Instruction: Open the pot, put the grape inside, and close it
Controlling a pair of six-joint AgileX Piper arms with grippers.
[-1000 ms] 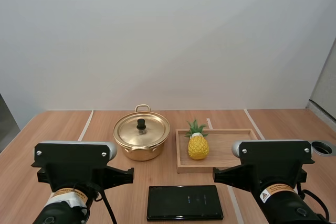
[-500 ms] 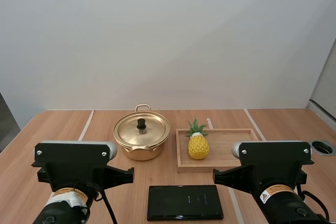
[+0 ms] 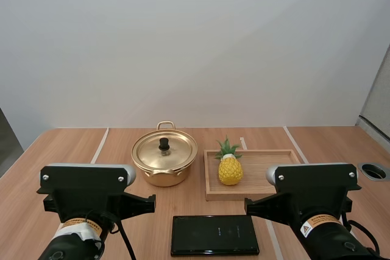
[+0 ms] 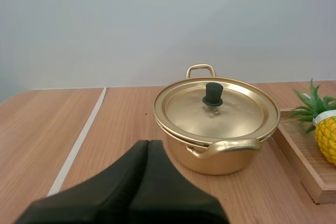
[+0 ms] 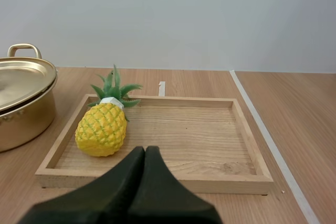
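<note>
Sitting well back from the action, both arms had tools closed on nothing. The left tool (image 4: 148, 144) showed its fingers pressed together as one dark wedge, pointed toward the gold pot (image 3: 164, 164). The right tool (image 5: 144, 149) matched it, fingers together, pointed at the near edge of the wooden tray (image 3: 271, 164).

The pot stood on the wooden surface (image 3: 73, 150) left of centre. Its lid (image 3: 165, 150) was on and seated flat, with the black knob (image 3: 164, 144) upright in the middle and a loop handle (image 3: 165, 125) at the far side.

The fruit on show was a yellow pineapple (image 3: 230, 169), sitting toward the left end of the tray, its green crown pointing away from the arms. Tray and pot were just beside each other, with a narrow strip of bare wood between them.

Nearer the arms, a flat black slab (image 3: 214, 234) lay on the surface between the two bases, apart from both tray and pot. Open wood lay between the left tool and the pot. White tape lines (image 3: 100, 144) ran across the surface on either side.
</note>
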